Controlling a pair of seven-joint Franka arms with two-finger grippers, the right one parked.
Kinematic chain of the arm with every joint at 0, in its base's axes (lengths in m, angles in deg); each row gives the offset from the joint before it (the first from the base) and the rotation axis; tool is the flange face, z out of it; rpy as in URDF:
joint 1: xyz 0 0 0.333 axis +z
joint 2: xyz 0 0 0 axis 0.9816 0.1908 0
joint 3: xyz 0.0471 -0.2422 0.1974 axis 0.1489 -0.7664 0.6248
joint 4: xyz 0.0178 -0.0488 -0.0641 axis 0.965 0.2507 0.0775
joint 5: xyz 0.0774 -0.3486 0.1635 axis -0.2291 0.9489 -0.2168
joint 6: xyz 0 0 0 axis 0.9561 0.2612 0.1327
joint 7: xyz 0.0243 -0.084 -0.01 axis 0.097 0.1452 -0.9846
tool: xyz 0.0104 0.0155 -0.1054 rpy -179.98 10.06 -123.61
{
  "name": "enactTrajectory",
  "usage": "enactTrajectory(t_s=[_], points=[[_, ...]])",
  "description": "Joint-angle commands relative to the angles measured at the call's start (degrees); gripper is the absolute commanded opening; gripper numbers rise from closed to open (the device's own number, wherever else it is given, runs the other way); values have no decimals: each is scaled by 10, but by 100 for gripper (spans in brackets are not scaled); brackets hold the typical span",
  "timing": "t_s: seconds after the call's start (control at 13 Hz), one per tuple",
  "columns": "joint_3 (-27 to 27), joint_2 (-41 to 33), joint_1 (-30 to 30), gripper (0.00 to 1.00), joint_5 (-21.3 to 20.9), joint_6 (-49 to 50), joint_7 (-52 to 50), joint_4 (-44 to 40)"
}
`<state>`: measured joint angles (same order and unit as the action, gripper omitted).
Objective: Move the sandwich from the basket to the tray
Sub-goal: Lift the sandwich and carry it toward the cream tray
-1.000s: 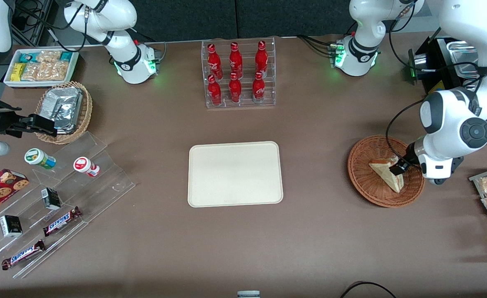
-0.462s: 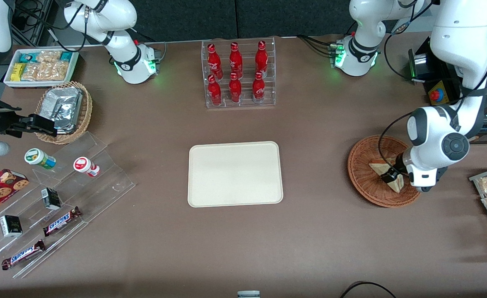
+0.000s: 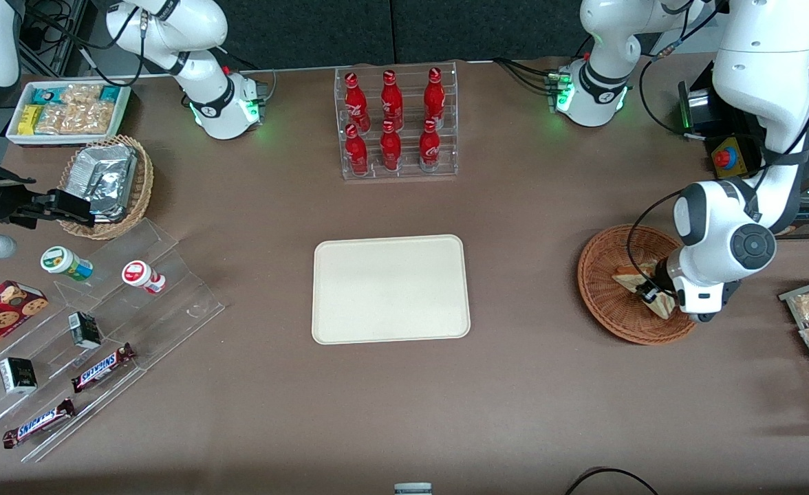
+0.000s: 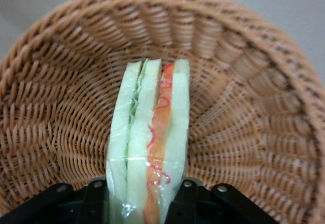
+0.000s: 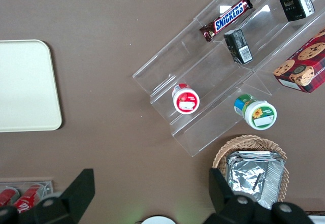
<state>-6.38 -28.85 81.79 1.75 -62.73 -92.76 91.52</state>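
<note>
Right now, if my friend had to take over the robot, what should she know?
Gripper: down inside the basket, one finger on each side of the sandwich. Whether it is squeezing the sandwich cannot be told.
Sandwich: in the basket, standing on its edge, wrapped in clear film.
Basket: toward the working arm's end of the table.
Tray: mid-table, nearer the front camera than the rack of red bottles, with nothing on it.
Done: the gripper has reached the sandwich.
Left: make sure of the grip, lift the sandwich out, carry it to the tray, set it down and let go.
</note>
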Motion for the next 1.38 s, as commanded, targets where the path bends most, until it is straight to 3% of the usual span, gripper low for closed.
enactTrajectory(t_s=[0.0,0.15,0.31,0.69,1.0,1.31], points=[[-5,-29,-12,0,6,130,-8,-72],[-17,-28,-38,0,7,265,-32,-166],[-28,-24,-77,0,11,333,-88,-226],[-28,-11,-234,0,43,340,-173,-294],[-27,48,-341,0,25,334,-137,-349],[-27,144,-400,0,22,304,-27,-445]])
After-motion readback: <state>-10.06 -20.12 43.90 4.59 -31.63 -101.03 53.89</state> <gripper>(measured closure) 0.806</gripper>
